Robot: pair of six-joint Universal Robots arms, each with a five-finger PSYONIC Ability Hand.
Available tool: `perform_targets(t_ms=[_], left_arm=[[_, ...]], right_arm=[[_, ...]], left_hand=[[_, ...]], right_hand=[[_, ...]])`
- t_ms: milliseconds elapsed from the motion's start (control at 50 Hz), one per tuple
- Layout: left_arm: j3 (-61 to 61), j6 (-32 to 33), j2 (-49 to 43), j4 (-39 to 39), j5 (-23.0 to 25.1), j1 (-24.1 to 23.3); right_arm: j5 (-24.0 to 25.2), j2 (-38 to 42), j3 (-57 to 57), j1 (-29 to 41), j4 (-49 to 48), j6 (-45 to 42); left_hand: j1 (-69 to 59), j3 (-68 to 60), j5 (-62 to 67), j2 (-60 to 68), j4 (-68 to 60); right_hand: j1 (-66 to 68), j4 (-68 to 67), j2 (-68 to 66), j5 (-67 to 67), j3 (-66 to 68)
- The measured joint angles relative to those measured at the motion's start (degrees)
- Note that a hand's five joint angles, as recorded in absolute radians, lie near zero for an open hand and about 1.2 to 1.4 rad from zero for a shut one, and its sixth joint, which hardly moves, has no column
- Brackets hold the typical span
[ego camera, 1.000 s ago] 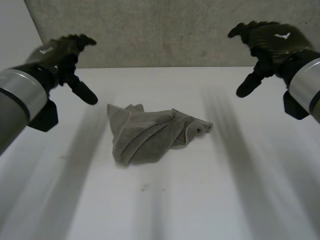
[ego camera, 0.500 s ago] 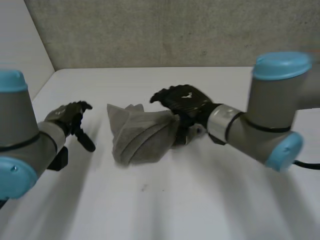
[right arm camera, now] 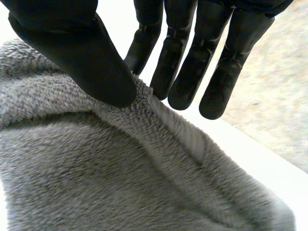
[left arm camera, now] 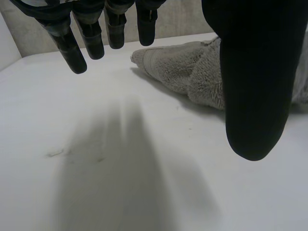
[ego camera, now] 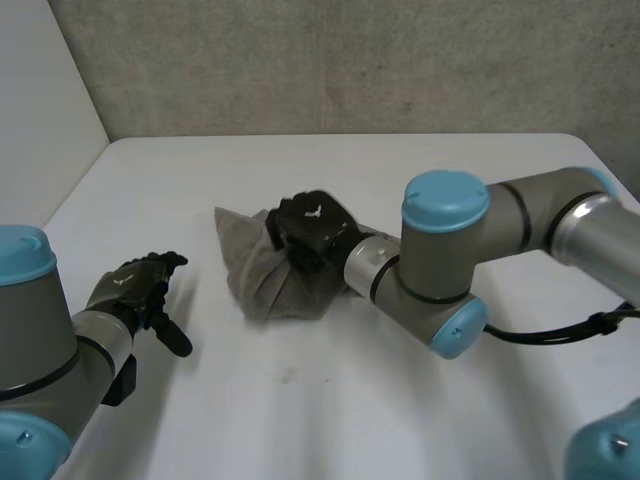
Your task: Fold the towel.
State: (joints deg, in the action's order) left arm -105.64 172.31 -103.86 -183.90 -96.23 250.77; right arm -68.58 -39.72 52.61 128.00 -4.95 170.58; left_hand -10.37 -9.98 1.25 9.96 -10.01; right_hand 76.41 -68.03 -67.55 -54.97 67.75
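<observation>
On the surface (ego camera: 300,400) the towel (ego camera: 255,275) lies bunched, so we judge this the first grasp: our right hand (ego camera: 310,225) carries a fold of the towel left above the table, pinched between thumb and fingers, our left hand (ego camera: 135,285) hovers open beside the towel, and next we must lay that fold over and let go.

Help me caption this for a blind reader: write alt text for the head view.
The robot's right hand is on a crumpled grey towel mid-table, its arm stretched in from the right. The left hand hangs open above the white table, left of the towel and apart from it.
</observation>
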Motion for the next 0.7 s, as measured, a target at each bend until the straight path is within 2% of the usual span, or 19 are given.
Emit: perform_targets(t_ms=[100,120,160,180,260,380,500,600,620,660,700], left_arm=[[0.0,0.0,-0.2,-0.5,0.1,-0.4],[0.1,0.0,-0.4,-0.9,0.4,-0.7],[0.2,0.0,-0.5,-1.0,0.7,-0.9],[0.4,0.0,-0.7,-1.3,1.4,-1.2],[0.7,0.0,-1.3,-2.4,3.9,-2.3],[1.0,0.2,-2.6,-3.9,6.4,-3.4],[1.9,0.3,-4.8,-5.5,7.5,-3.9],[3.3,0.3,-6.4,-5.7,7.6,-3.9],[3.6,0.3,-6.7,-5.7,7.6,-3.9],[4.1,0.3,-7.0,-5.7,7.5,-3.9],[4.3,0.3,-7.0,-5.6,7.5,-3.8]], right_arm=[[-2.5,-4.6,3.2,-0.8,0.8,-0.8],[-3.7,-8.7,6.5,-2.1,1.6,-1.6],[-4.0,-9.9,7.6,-2.6,1.9,-1.8],[-4.4,-13.1,10.7,-4.1,2.7,-2.3],[-4.5,-19.7,18.0,-7.3,5.0,-2.9],[-3.8,-25.4,26.5,-10.5,9.3,-4.2],[-3.1,-28.6,34.3,-13.7,16.2,-13.2],[-2.5,-28.5,34.7,-13.7,16.1,-19.4],[-1.8,-28.3,34.1,-13.0,14.5,-20.3],[-0.5,-27.9,33.0,-11.9,11.7,-20.8],[0.8,-27.4,32.1,-10.6,8.8,-21.0]], left_hand=[[0.0,0.0,0.0,0.0,0.0],[0.0,0.0,0.0,0.0,0.0],[0.0,0.0,0.0,0.0,0.0],[0.0,0.0,0.0,0.0,0.0],[0.0,0.0,0.0,0.0,0.0],[0.0,-0.1,0.0,0.1,-0.1],[0.0,-0.1,0.0,0.2,-0.1],[-0.2,-0.3,0.0,0.4,-0.3],[-0.2,-0.3,0.0,0.4,-0.3],[-0.2,-0.3,0.0,0.5,-0.3],[-0.2,-0.3,0.0,0.5,-0.3]], right_hand=[[0.4,0.0,0.0,-0.4,0.0],[1.2,0.0,0.0,-1.0,0.0],[1.3,0.0,0.0,-1.1,0.0],[1.6,0.0,-0.2,-1.3,0.0],[2.4,0.0,-0.3,-1.7,0.0],[2.5,0.0,-0.3,-1.9,0.0],[2.5,0.0,-0.3,-1.9,0.0],[-31.4,30.6,30.3,26.3,-30.4],[-42.0,38.7,38.3,34.9,-38.5],[-49.9,43.8,42.9,40.8,-43.6],[-51.0,44.6,43.2,41.6,-44.1]])
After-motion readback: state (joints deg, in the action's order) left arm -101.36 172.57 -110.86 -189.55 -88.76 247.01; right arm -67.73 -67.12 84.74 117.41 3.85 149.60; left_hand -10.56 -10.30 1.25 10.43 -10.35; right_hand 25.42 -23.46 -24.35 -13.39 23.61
